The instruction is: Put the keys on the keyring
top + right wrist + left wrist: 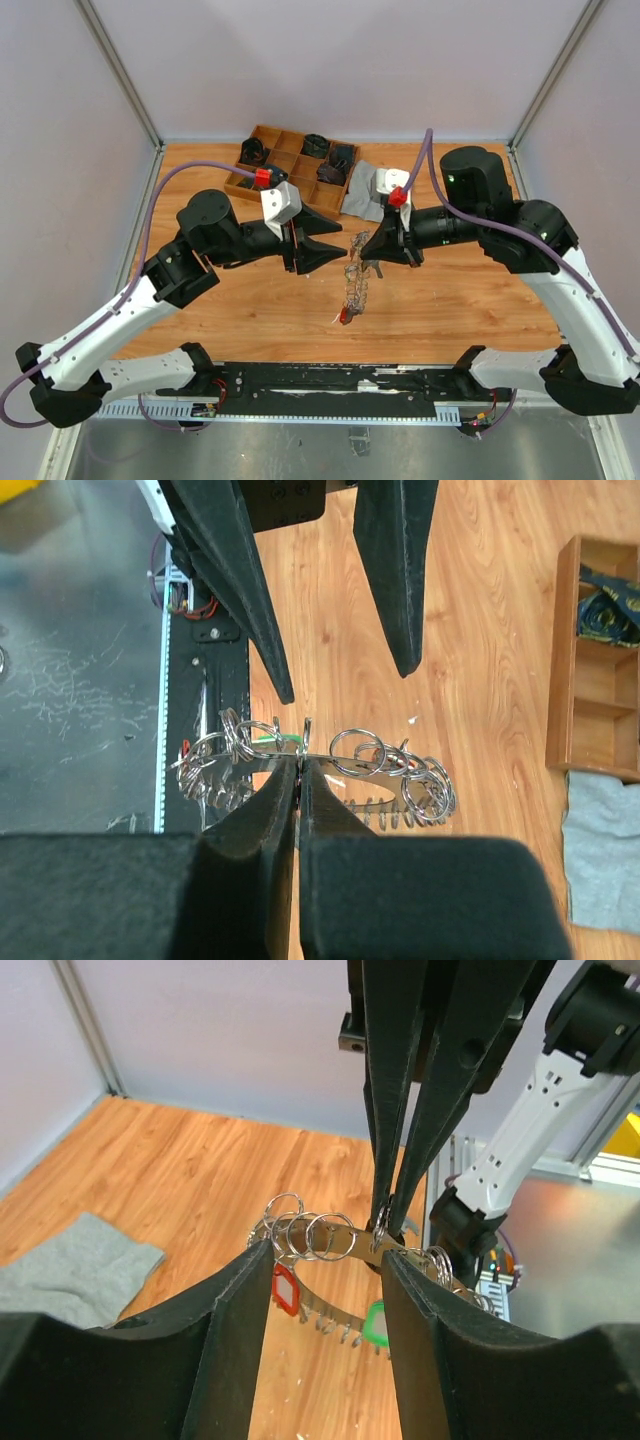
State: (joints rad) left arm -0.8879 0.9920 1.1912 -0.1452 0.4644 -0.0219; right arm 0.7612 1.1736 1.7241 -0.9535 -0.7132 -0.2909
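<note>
The keyring (354,280) is a toothed metal band strung with several small split rings, and it hangs above the wooden table. My right gripper (366,247) is shut on its upper edge; in the right wrist view the pinch (299,761) is on the band (350,765). A red tag (285,1288) and a green tag (375,1322) dangle from the keyring (330,1305); the keys themselves are hard to make out. My left gripper (338,249) stands open right beside it, its jaws on either side of the ring (325,1260) and not touching it.
A wooden compartment tray (278,135) with dark items stands at the back. A grey cloth (362,192) lies to its right. White scraps (300,1380) dot the tabletop. The black base rail (330,380) runs along the near edge.
</note>
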